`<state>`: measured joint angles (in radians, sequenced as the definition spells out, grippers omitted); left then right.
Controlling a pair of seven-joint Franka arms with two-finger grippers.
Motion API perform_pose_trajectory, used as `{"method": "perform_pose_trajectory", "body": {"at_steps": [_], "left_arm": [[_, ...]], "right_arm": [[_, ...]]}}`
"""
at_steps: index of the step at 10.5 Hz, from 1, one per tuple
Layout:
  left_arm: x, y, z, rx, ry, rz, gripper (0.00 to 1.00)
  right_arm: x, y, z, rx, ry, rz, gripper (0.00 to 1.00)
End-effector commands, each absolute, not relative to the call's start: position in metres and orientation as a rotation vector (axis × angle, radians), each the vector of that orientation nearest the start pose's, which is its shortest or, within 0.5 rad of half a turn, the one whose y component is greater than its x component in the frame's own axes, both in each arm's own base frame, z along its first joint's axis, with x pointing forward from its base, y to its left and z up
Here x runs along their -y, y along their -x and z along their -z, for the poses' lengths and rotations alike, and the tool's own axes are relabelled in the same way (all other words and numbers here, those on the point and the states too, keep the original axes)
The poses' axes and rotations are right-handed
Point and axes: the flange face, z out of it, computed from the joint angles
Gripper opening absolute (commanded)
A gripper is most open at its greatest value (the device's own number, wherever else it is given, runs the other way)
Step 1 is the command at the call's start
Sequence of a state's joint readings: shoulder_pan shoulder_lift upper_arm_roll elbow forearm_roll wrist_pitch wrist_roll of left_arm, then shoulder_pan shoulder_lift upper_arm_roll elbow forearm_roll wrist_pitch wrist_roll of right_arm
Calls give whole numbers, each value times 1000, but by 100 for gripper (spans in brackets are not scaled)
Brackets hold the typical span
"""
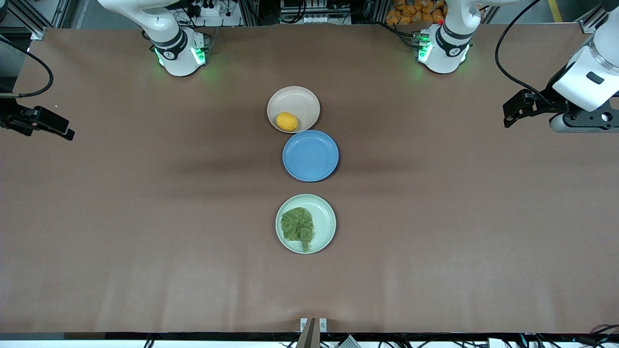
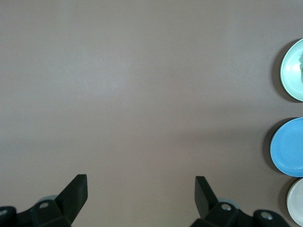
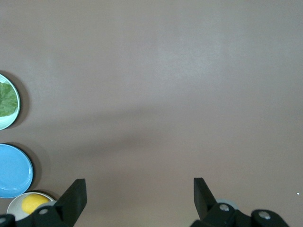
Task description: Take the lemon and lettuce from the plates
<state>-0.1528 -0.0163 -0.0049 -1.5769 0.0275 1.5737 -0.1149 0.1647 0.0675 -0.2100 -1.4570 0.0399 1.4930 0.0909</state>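
Surface: brown surface [image 1: 145, 217], wide and matte, carrying three plates in a row down its middle.
Plates, count: three in all; one beige plate [image 1: 302, 99], one blue plate [image 1: 310, 155], one mint plate [image 1: 321, 212].
Row order: beige plate closest to the robots' bases, blue plate just beside it, rims about touching; mint plate nearest the front camera, set apart from the blue one.
Lemon, count: one lemon [image 1: 287, 121], lying in the beige plate at the rim nearest the blue plate.
Lettuce, count: one lettuce [image 1: 298, 226] leaf, flat in the mint plate, on the half toward the right arm's end.
Left claw: left claw [image 2: 141, 191] hangs over bare surface at the left arm's end, well apart from all three plates; fingers spread wide, nothing between them.
Right claw: right claw [image 3: 140, 193] hangs over bare surface at the right arm's end, likewise well apart from the plates; fingers spread wide, holding nothing.
Claws, count: two, each two-fingered, both released.
Arms: both wait at the ends of the surface.
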Motion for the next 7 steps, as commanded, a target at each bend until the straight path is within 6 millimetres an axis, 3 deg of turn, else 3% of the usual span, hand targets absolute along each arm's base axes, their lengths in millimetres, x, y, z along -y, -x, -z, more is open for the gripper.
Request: {"method": "perform_pose_trajectory", "body": {"at_steps": [1, 4, 7], "left_arm": [[83, -545, -632, -131, 3127, 5, 100], [91, -548, -625, -150, 3115, -12, 100], [100, -566, -584, -149, 3107, -126, 100]], "right_arm": [[15, -570, -635, -203, 3121, -44, 100], [9, -570, -634, -191, 3122, -42, 100], [6, -573, -630, -183, 3121, -51, 100]]}}
